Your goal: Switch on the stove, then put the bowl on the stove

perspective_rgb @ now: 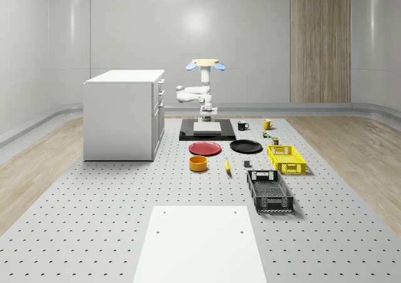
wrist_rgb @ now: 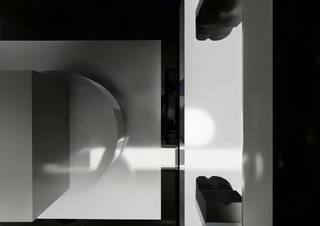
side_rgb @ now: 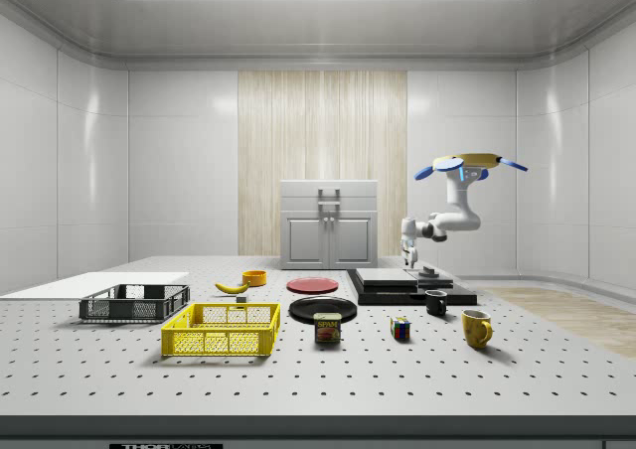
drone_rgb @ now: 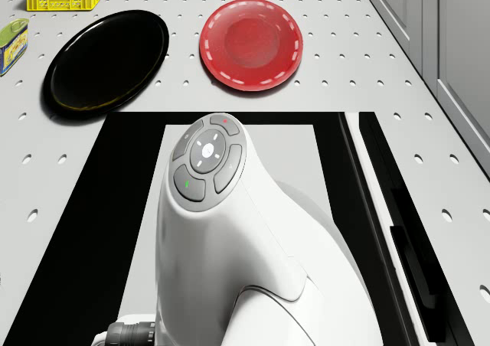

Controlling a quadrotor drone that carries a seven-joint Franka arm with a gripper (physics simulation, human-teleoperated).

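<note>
Drone [perspective_rgb: 205, 64]: hovers over the far edge of the stove [perspective_rgb: 207, 130], upper centre of the whole-scene view.
Arm [side_rgb: 452, 220]: folded downward, apparently to bring the gripper to the stove's switch.
Gripper [wrist_rgb: 218, 106]: just above the stove, over about its middle in the side view; fingers [wrist_rgb: 216, 22] spread apart, holding nothing.
Bowl [perspective_rgb: 198, 163]: orange, on the table, centre of the whole-scene view, well apart from the stove; not yet moved.
Red plate [drone_rgb: 252, 43]: beside the black plate [drone_rgb: 106, 53], between stove and bowl.
Hidden: the switch is hard to make out; contact cannot be told.
</note>
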